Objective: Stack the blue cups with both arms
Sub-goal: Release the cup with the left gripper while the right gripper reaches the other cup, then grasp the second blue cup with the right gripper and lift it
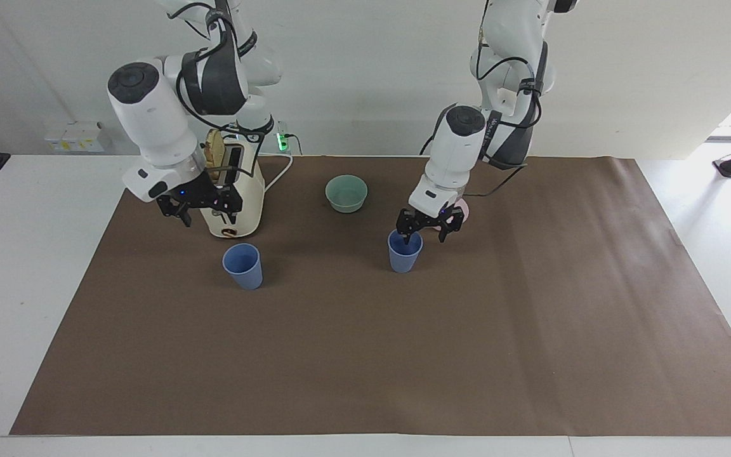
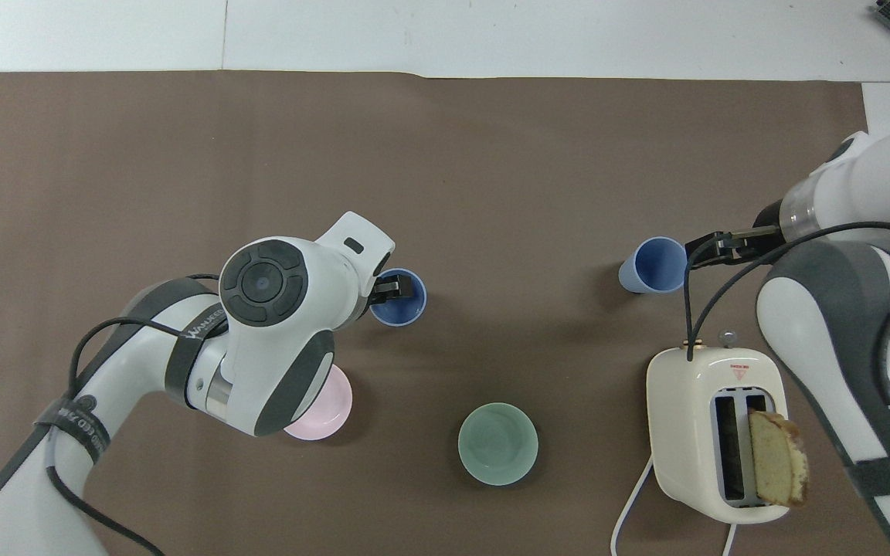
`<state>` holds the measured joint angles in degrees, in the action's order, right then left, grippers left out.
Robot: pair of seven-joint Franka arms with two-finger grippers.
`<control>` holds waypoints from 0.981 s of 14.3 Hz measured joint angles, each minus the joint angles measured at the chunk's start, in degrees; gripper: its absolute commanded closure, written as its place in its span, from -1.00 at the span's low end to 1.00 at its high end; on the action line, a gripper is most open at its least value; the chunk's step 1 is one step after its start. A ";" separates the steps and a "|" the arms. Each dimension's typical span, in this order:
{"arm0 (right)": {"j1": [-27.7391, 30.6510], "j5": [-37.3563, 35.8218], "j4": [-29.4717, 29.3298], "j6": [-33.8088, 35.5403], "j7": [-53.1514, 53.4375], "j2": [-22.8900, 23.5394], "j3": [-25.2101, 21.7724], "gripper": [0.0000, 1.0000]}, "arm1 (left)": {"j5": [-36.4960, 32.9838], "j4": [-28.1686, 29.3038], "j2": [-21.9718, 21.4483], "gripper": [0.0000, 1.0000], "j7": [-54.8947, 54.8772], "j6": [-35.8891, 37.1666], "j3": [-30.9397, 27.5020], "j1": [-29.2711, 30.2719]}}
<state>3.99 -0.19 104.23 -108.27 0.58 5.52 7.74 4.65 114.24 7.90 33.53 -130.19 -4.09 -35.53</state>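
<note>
One blue cup (image 1: 403, 252) (image 2: 399, 300) stands upright on the brown mat (image 1: 365, 355), a little farther from the robots than the pink bowl. My left gripper (image 1: 426, 233) (image 2: 393, 288) is open over it. One fingertip hangs over the cup's mouth and the other outside the rim on the pink bowl's side, and nothing is held. The other blue cup (image 1: 243, 266) (image 2: 655, 265) stands upright in front of the toaster, toward the right arm's end. My right gripper (image 1: 204, 208) (image 2: 715, 245) is open and empty, still high beside the toaster and just short of that cup.
A cream toaster (image 1: 243, 190) (image 2: 711, 432) holds a bread slice (image 2: 777, 455), its cord running off toward the robots. A teal bowl (image 1: 346, 192) (image 2: 497, 443) sits mid-table near the robots. The pink bowl (image 2: 325, 405) lies partly under the left arm.
</note>
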 measured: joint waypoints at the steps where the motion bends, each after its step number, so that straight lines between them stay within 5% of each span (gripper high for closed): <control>1: 0.01 0.00 0.63 -1.92 0.00 1.34 -0.07 -1.00 | -0.01 -0.15 -1.56 -1.00 -1.14 1.70 -0.31 0.97; 6: 0.08 -0.01 4.84 -8.49 0.02 4.07 -0.16 -1.00 | -0.04 -2.76 -11.12 -1.00 -15.34 15.99 -0.91 11.58; 13: 0.27 -0.04 5.42 -9.88 0.02 6.14 -0.67 -1.00 | -0.09 -16.21 -12.21 -1.00 -34.60 34.07 -1.13 25.05; 14: 0.27 -0.04 5.42 -9.89 0.02 6.14 -0.67 -0.63 | -0.11 -18.08 -12.21 -1.00 -36.20 35.91 -1.14 26.31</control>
<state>4.26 -0.23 109.65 -118.16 0.61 11.66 7.07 4.54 96.16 -4.31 -2.68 -94.28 -5.23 -9.22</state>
